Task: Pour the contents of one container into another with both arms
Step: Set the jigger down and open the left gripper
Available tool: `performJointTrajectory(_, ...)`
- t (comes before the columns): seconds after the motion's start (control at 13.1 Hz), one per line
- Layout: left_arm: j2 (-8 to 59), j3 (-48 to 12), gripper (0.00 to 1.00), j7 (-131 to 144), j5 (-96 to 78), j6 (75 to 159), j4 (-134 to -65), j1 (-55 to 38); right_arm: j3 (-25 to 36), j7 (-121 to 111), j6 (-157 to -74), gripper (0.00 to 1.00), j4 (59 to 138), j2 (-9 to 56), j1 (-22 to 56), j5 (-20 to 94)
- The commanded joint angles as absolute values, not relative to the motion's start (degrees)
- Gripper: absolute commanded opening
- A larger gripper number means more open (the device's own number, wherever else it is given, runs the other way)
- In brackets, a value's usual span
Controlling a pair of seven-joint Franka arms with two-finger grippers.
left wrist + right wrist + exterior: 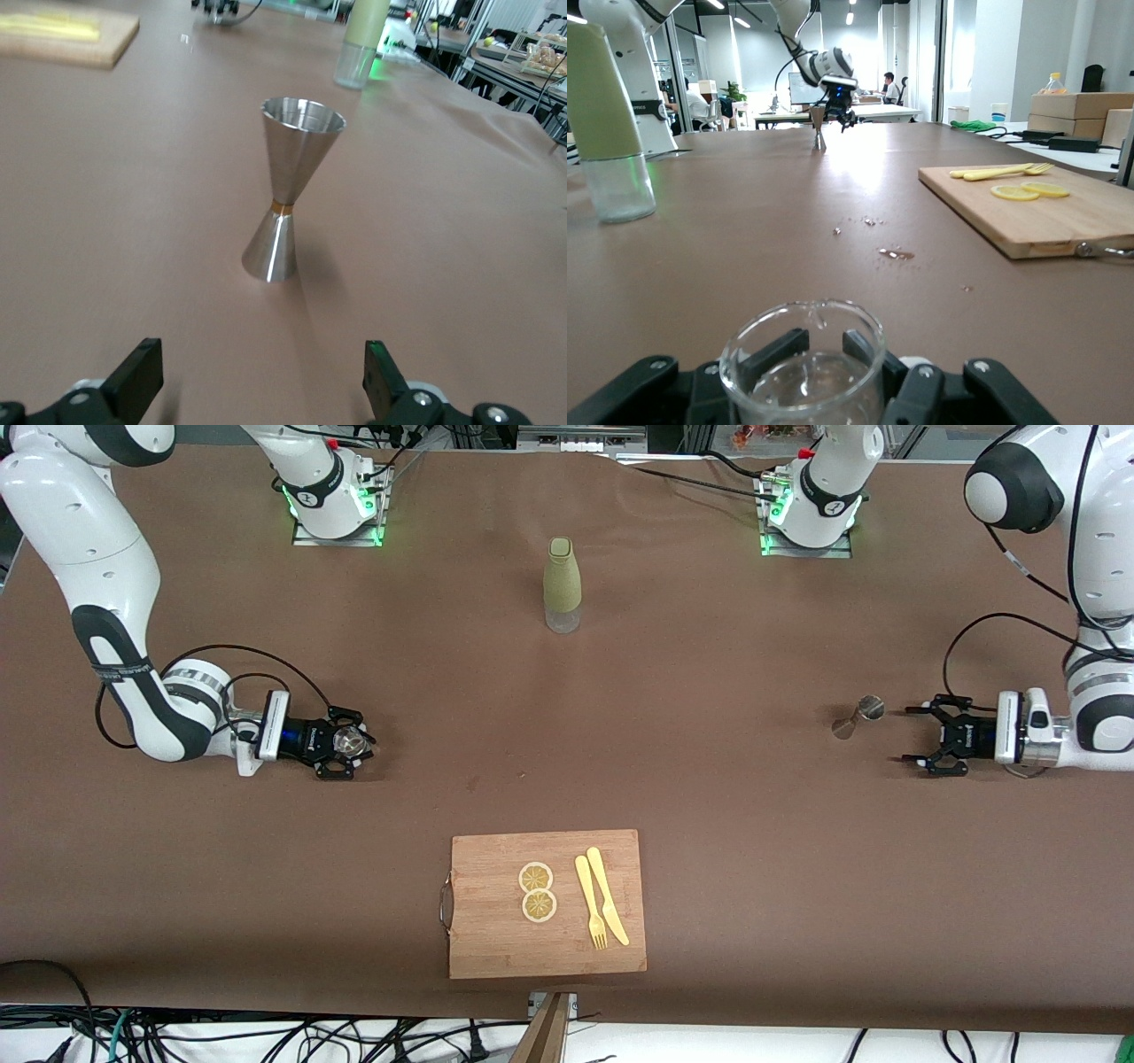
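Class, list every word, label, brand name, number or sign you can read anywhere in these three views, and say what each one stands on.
No text can be read with certainty.
White lettering on the right gripper body: too small to read.
White lettering on the left gripper body: too small to read.
Print on the black bands of the arms: blurred, unreadable.
Jigger, glass, bottle, cutting board: no markings visible.

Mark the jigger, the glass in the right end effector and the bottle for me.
jigger [283,190], left wrist view, on its upper cone.
glass [804,367], right wrist view, on its clear front wall.
bottle [562,580], front view, on its green sleeve.
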State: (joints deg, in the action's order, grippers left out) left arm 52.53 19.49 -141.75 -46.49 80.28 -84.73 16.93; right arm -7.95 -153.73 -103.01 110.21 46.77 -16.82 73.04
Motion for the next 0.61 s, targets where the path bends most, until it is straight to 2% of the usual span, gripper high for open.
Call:
performJointTrajectory(0.0,47.3,19.9,1.0,-124.3,-37.7,80.4,-80.8,14.9,-7.8,-155.6,-101.4,0.28,110.7,47.5,-17.7,72.2)
performJointTrajectory(0.46,35.0,19.3,1.0,-85.9,-28.3,80.4,-80.4,9.8,-7.8,-155.6,-100.3,0.29,110.8,49.0,-17.7,72.2)
performJointTrajectory(0.54,33.5,19.2,1.0,-81.4,-28.2,80.3,-80.6,8.5,-7.7,-155.4,-100.3,0.32,110.7,49.0,-17.7,72.2)
